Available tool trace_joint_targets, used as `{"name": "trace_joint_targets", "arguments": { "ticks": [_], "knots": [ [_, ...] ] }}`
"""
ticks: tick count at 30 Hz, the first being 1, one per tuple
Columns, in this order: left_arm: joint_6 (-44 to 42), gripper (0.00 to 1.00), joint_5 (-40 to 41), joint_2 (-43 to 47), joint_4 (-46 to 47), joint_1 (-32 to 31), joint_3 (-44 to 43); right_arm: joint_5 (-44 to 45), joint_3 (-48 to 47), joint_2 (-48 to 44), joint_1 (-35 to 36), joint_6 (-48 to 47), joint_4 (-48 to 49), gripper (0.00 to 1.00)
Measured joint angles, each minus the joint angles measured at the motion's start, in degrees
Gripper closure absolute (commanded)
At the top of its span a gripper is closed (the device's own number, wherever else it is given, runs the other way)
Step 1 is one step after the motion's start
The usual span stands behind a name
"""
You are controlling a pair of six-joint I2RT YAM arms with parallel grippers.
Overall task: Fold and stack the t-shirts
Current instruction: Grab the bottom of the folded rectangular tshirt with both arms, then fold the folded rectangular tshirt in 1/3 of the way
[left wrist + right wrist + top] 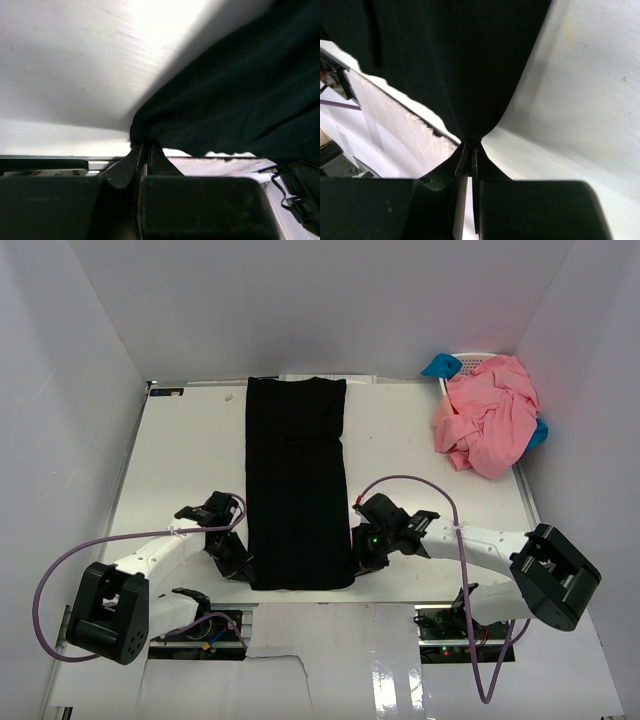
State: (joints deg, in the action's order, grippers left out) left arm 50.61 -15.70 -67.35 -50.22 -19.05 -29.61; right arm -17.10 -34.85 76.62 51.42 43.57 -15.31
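The black t-shirt point(297, 480) lies as a long narrow strip down the middle of the table, sleeves folded in. My left gripper point(243, 568) is shut on its near left corner, and the cloth point(235, 85) bunches at the fingertips point(144, 146). My right gripper point(358, 565) is shut on its near right corner, the fabric point(460, 60) pinched between the fingertips point(470, 146). Salmon-pink t-shirts point(487, 415) lie crumpled in a heap at the far right.
A white lattice basket point(478, 361) sits under the pink heap in the far right corner, with a blue cloth point(439, 366) beside it. White walls enclose the table. The table's near edge point(300, 602) runs just below both grippers.
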Motion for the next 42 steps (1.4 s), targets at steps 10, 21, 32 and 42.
{"name": "trace_joint_targets", "arguments": {
  "ticks": [10,21,32,42],
  "knots": [
    [-1.9,1.0,-3.1,0.5,-4.5,0.2,-11.3,-3.8,-5.6,-3.7,-3.7,-1.2,-3.3,0.92],
    [-6.5,1.0,-3.7,-2.3,-5.4,7.3,-20.2,-7.1,-21.2,4.4,-8.5,-8.9,-8.7,0.92],
    [-7.6,1.0,-2.6,-11.0,-2.3,8.9,-30.7,-7.2,-36.2,16.5,-11.7,-14.8,-13.9,0.92],
    [-8.8,1.0,0.0,-22.2,1.5,9.2,-44.4,-5.0,-49.9,23.2,-16.2,-18.7,-18.1,0.92]
  ]
}}
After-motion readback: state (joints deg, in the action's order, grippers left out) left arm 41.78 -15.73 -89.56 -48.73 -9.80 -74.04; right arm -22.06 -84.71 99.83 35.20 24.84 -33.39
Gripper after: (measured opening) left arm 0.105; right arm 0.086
